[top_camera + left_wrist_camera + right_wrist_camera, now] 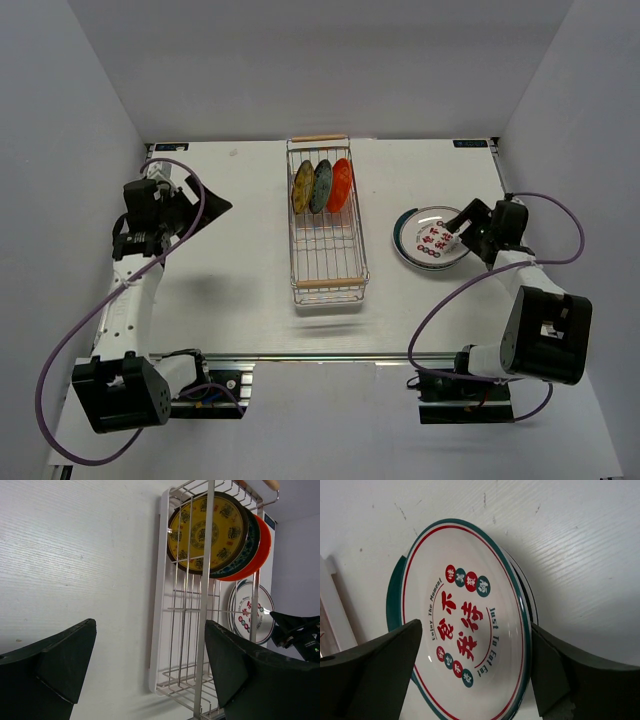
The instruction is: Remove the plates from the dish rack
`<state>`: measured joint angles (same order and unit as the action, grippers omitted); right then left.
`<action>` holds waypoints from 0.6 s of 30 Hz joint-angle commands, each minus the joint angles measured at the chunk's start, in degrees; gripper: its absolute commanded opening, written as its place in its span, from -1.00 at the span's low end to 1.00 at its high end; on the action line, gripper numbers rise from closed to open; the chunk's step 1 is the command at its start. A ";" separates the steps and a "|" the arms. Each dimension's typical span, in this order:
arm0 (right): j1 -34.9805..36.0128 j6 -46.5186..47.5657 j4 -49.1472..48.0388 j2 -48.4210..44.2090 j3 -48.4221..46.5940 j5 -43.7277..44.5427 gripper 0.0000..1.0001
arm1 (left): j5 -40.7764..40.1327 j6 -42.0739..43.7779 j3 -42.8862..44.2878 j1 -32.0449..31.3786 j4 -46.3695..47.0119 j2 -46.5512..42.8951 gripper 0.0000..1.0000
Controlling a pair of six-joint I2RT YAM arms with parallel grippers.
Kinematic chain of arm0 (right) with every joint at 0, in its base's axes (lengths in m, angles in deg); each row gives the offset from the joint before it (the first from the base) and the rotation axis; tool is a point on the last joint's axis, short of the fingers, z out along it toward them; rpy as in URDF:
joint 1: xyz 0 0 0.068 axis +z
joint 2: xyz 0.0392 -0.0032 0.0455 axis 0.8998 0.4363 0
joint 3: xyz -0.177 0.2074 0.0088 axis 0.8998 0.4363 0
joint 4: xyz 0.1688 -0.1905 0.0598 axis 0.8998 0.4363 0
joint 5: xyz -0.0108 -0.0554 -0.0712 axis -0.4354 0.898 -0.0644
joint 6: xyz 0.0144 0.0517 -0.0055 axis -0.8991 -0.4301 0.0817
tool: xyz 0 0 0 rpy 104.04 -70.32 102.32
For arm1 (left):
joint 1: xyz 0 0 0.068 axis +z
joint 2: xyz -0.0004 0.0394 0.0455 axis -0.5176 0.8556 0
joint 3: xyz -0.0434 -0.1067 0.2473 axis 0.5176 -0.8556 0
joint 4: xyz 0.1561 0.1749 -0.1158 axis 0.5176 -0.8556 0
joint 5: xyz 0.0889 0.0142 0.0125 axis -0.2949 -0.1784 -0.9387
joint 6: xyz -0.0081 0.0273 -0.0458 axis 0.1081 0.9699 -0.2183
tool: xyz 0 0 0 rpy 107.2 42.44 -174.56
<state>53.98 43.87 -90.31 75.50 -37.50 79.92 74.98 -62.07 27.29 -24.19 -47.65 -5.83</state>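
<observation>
The white round plate with a teal rim reads "Enjoy The Moment" and "Just To Eat" around red Chinese characters, and it lies on top of a stack just right of the long silver wire dish rack. Three small plates stand on edge at the rack's far end: one yellow-olive, one grey-blue, one orange. The right gripper is spread wide over the printed plate's edge, gripping nothing, and the left gripper gapes empty, well left of the rack.
</observation>
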 commanded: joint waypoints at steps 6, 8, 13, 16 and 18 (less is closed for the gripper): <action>0.04 2.48 3.96 0.11 -3.71 4.58 0.78 | 4.28 1.01 3.51 -0.22 1.84 2.56 0.96; 0.04 2.75 8.52 0.81 -5.11 7.30 0.78 | 5.87 0.57 4.13 -0.82 3.51 4.75 0.96; 0.57 5.11 11.26 5.37 -8.28 7.86 0.78 | 6.58 1.09 10.27 -3.90 3.25 11.52 0.96; 1.01 7.84 10.30 7.66 -9.34 1.80 0.78 | 5.09 1.27 14.04 -6.09 3.25 13.37 0.96; 2.23 9.25 8.72 8.63 -9.51 -1.36 0.78 | 5.61 1.53 16.94 -7.15 3.69 15.57 0.96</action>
<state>54.64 49.51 -80.65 83.15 -44.89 83.74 79.68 -61.51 39.00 -29.72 -45.70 9.23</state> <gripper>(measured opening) 0.889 0.982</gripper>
